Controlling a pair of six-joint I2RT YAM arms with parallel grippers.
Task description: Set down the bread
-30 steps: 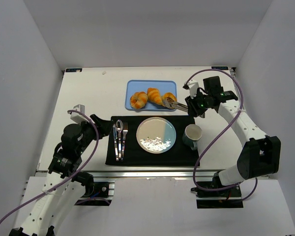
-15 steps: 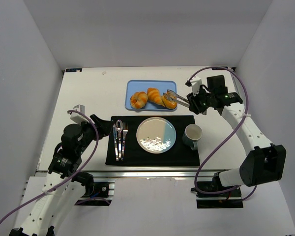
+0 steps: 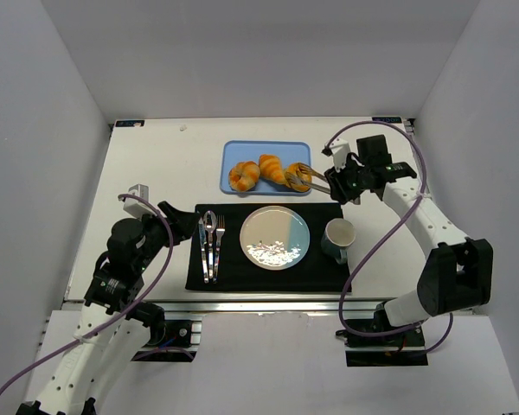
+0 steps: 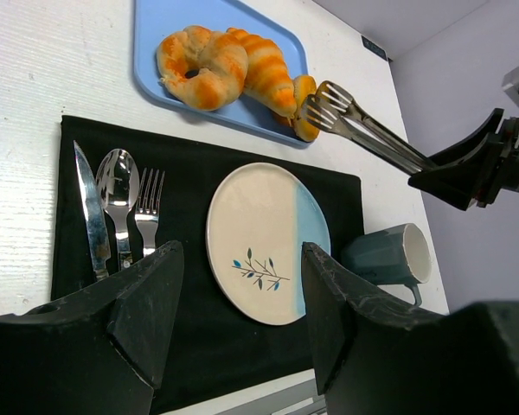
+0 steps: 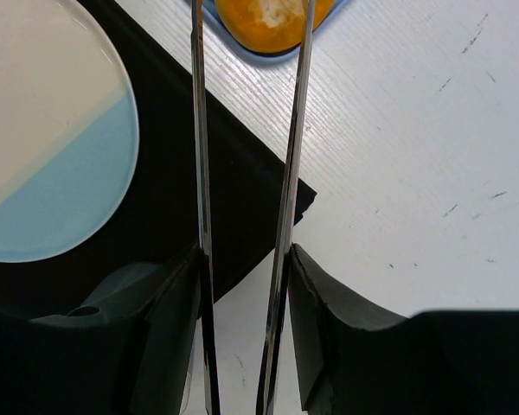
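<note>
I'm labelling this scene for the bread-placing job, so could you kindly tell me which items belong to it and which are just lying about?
Belonging: bread on the blue tray; tongs held by the right gripper; plate, the likely destination.
Lying about: mug; knife; spoon; fork; black placemat.

A golden-brown ring-shaped bun, a striped croissant and a small knotted roll lie in a row on a light-blue rectangular tray. Bun and croissant touch.
</note>
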